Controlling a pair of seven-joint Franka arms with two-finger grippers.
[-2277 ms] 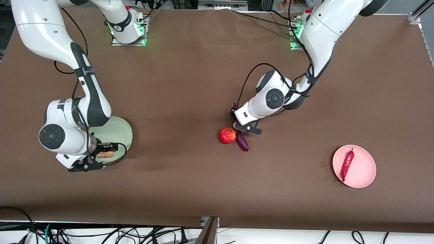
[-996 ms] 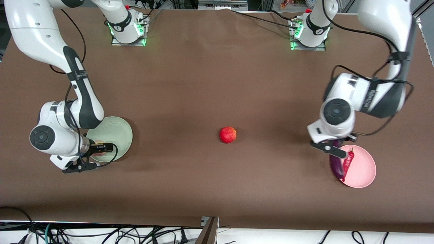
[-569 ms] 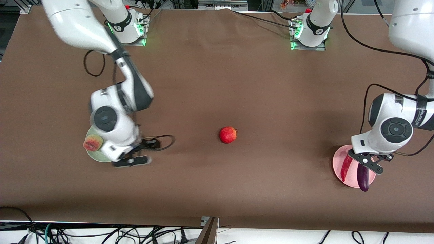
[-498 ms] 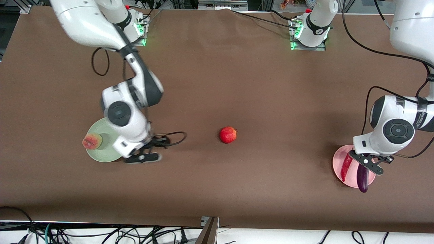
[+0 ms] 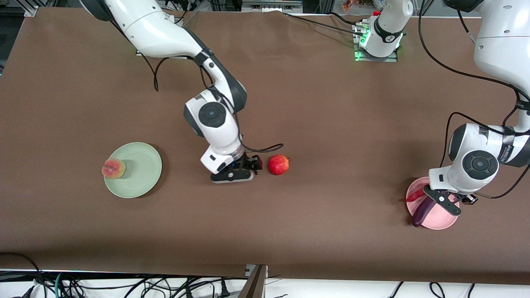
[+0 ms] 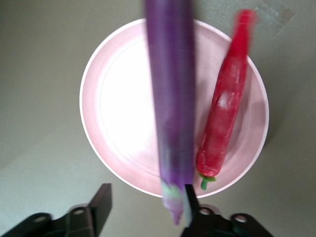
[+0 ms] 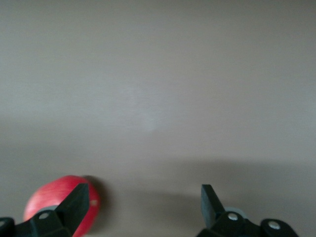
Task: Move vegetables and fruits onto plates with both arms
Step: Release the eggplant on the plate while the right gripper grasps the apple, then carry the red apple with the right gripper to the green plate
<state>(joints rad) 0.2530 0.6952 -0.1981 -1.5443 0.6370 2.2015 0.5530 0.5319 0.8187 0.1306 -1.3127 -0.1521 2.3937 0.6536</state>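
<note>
Pale green plate [image 5: 140, 182] is seen bearing the peach [image 5: 113, 169] at its rim, released since a second ago. The right gripper [image 5: 242, 167], fingers apart, has been brought just beside the apple [image 5: 278, 164], which remains untransferred. The pink plate [image 6: 123, 98] holds the chili [image 6: 224, 111]. Only the left wrist view shows the left gripper [image 6: 143, 210] parted, the eggplant [image 6: 172, 98] blurred against one finger, apparently being released.
</note>
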